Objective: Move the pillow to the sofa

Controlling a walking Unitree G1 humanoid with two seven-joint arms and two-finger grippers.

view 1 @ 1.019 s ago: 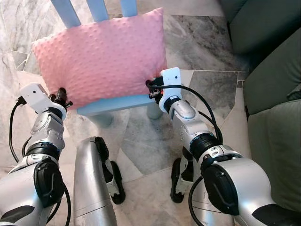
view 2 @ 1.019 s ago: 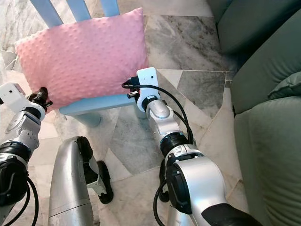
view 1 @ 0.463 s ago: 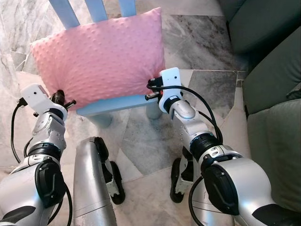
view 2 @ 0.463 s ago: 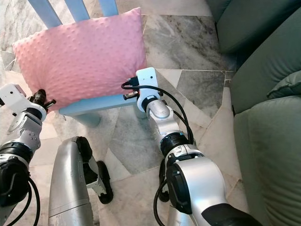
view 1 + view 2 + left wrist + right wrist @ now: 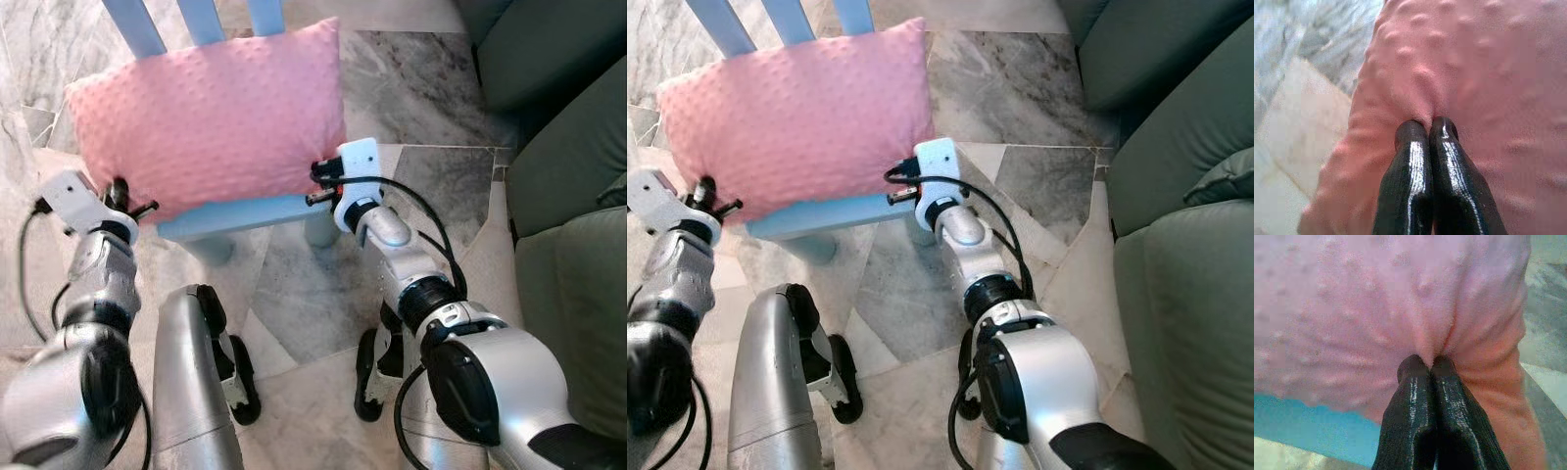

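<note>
At the far left, the left gripper (image 5: pixel 1429 128) is pinching the near left edge of the pillow (image 5: pixel 211 117), its two glossy black fingers (image 5: pixel 1410 166) pressed together with a small pucker of fabric caught between the tips. The silver left arm (image 5: pixel 96 284) is reaching up toward it, a black cable looping beside the white wrist block.

The pillow is lying across the seat of the chair (image 5: pixel 235 214), covering nearly all of it and leaning against the pale blue slats at the far side. It is a soft, plump, roughly rectangular cushion in pink plush, covered all over in small raised dots.

The chair is smooth, painted light blue, with a flat seat edge showing just below the pillow and a rounded leg going down to the floor (image 5: pixel 411 88), which is polished marble in grey, cream and beige slabs with dark veining.

The right gripper (image 5: pixel 1426 366) is clamping the pillow's near right corner, fingers closed on a gathered fold of the plush just above the seat.

At the far right, well apart from the chair, the sofa (image 5: pixel 1185 186) is showing thick, rounded cushions in matte grey-green cloth.
</note>
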